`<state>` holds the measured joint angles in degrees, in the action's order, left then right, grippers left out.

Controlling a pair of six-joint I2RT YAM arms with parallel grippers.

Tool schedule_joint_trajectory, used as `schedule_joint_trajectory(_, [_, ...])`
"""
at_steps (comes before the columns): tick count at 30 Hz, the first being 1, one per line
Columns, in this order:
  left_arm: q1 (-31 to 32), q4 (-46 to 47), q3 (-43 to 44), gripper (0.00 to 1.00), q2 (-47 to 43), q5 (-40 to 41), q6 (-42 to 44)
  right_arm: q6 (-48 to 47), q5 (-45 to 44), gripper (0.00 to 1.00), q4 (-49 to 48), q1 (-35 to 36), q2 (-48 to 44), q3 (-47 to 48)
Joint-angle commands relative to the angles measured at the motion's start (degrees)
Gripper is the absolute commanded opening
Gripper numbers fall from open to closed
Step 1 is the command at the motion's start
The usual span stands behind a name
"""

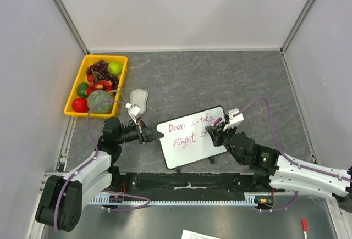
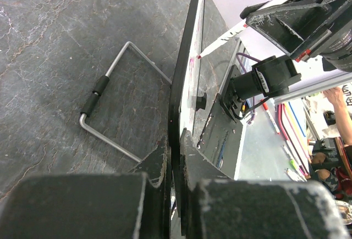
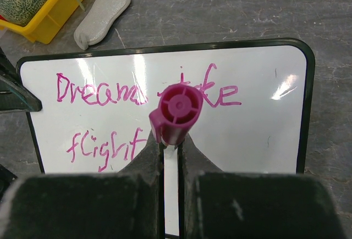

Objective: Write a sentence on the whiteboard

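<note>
The whiteboard [image 1: 193,154], white with a thin black frame, stands tilted at the table's middle front. The sentence [image 1: 190,123] is on it in magenta: "Dreams take" above "flight" [image 3: 102,146]. My left gripper [image 1: 157,134] is shut on the board's left edge [image 2: 186,68], its fingers [image 2: 157,159] pinching the frame. My right gripper [image 1: 215,132] is shut on a pink-capped marker [image 3: 176,112] over the board's right half [image 3: 258,134]. In the left wrist view the marker [image 2: 225,34] slants down with its tip at the board's face. The marker's cap hides part of "take".
A yellow tray [image 1: 74,99] of fruit sits at the back left, with a grey oval eraser pad [image 1: 138,100] beside it. The board's wire stand [image 2: 110,74] lies on the grey tabletop behind it. A red pen [image 1: 303,225] lies past the front rail. White walls enclose the table.
</note>
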<state>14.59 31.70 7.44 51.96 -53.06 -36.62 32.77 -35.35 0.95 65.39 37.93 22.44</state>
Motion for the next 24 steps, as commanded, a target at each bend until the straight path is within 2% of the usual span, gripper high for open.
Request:
schedule_joint_trajectory(1, [0.09,1.17,0.03,0.02,-0.11,0.67,4.45,0.1,0.11,0.0,2.04,-0.35,0.03,-1.34])
schedule_joint_trajectory(8, [0.09,1.17,0.03,0.02,-0.11,0.67,4.37,-0.34,1.08,0.0,2.04,-0.35,1.18,-0.99])
schedule_joint_trajectory(24, [0.09,1.17,0.03,0.02,-0.2,0.68,4.45,-3.24,-4.37,0.0,-0.51,-0.26,2.06,3.23])
